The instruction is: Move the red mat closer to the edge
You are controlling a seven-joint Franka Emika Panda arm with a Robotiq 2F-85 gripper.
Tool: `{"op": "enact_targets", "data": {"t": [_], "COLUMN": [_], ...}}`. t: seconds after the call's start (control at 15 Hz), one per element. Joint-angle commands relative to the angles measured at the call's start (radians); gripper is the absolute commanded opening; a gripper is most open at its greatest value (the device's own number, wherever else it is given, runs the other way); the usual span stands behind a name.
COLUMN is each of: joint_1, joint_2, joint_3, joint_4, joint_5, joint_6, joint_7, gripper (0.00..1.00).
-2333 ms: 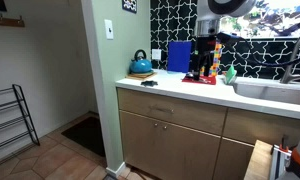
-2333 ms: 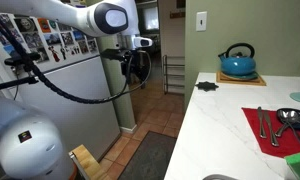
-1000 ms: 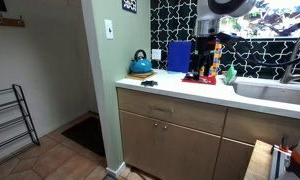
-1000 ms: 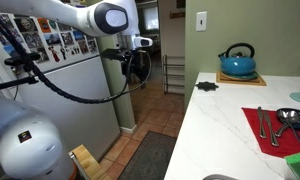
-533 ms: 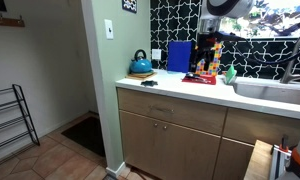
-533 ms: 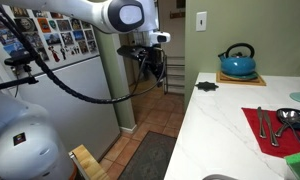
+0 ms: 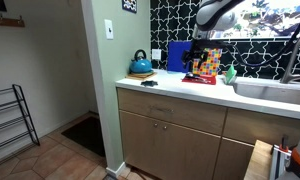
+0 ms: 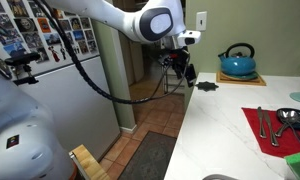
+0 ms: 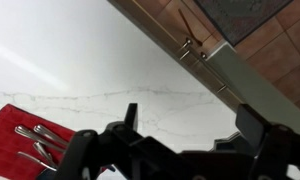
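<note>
The red mat [image 8: 273, 128] lies flat on the white countertop with several metal utensils on it. It also shows in an exterior view [image 7: 200, 79] in front of the patterned board, and at the lower left of the wrist view [image 9: 12, 135]. The counter's front edge [image 7: 185, 99] tops wooden cabinets and shows in an exterior view [image 8: 183, 135] and the wrist view [image 9: 155, 38]. My gripper [image 8: 180, 66] is open and empty, in the air near the counter's edge, apart from the mat. It also shows in an exterior view [image 7: 198, 38] and the wrist view [image 9: 190, 120].
A blue kettle [image 8: 237, 62] stands at the counter's far end, with a small black object [image 8: 205, 86] near it. A patterned board [image 7: 204, 62] and a blue board [image 7: 178, 55] lean on the back wall. A sink [image 7: 275, 90] is beside the mat. A dark floor mat [image 8: 150, 155] lies below.
The arm has swung from beside the fridge toward the counter. The gripper now hangs over the counter's edge. The mat and utensils have not moved.
</note>
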Motion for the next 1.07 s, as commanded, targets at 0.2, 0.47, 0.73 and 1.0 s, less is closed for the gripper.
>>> {"op": "enact_targets", "data": {"t": [0.2, 0.47, 0.73, 1.0], "joint_1": [-0.064, -0.049, -0.046, -0.052], "joint_2": [0.199, 0.217, 0.259, 0.327], "joint_3": [-0.011, -0.042, -0.058, -0.072], "joint_4": [0.107, 0.110, 0.140, 0.207], "joint_5": [-0.199, -0.230, -0.257, -0.255], "joint_6": [0.158, 0.193, 0.201, 0.191], "joint_7": [0.274, 0.300, 0.333, 0.379], "gripper": [1.00, 1.00, 1.00, 1.00]}}
